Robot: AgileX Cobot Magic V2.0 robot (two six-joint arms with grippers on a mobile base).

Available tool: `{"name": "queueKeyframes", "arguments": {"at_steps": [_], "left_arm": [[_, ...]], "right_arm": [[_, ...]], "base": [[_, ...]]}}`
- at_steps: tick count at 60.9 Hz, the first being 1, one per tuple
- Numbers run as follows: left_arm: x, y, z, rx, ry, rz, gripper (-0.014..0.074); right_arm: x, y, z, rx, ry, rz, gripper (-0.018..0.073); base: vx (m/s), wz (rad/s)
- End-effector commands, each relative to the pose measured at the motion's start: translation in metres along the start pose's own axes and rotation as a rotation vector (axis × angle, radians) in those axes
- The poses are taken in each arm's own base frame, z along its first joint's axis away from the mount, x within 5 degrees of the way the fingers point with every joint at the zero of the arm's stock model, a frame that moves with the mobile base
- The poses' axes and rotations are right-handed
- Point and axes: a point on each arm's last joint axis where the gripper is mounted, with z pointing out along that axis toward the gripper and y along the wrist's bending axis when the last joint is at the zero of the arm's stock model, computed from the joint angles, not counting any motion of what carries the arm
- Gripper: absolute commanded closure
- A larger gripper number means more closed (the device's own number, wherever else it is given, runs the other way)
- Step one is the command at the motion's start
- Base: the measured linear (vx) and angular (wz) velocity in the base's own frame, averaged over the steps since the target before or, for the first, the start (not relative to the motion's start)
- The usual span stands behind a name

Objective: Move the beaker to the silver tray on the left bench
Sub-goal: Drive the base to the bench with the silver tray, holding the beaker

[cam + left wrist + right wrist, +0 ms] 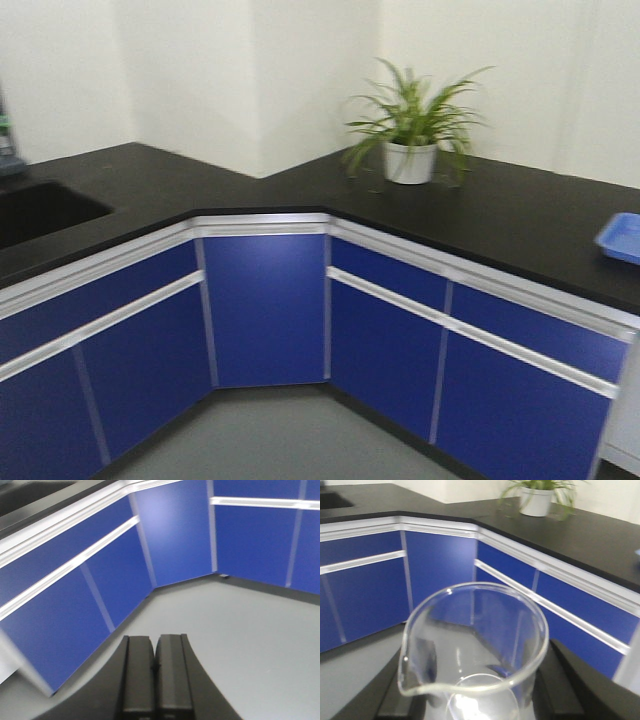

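Jaws on the right clamp the beaker (472, 650); left jaws are pressed together.

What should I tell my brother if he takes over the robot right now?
The left claw is shut and empty, over the floor.
The right claw is shut on the beaker, upright in the air.
Done: beaker picked up.
To do: no silver tray in view, only a blue tray; find the silver one on the left bench and set the beaker in it.
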Motion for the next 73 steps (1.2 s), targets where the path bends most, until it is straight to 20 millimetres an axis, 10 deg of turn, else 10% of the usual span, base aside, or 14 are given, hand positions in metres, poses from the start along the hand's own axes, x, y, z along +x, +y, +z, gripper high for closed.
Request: {"name": "queueKeyframes", "arguments": {"at_steps": [1,73], "left_arm": [[-0.0016,-0.0011,0.0017,0.007,-0.07,-0.003,0.0595],[-0.0016,-0.0011,0.0017,0.007,-0.07,-0.003,0.0595]], "right_arm": [[-0.0165,0.0012,-0.0001,-0.016,-0.095,-0.015,0.0571],[-0.0165,0.0012,-0.0001,-0.016,-0.095,-0.015,0.0571]], "base": [[-0.27,0.65],[-0.06,0.6]]}}
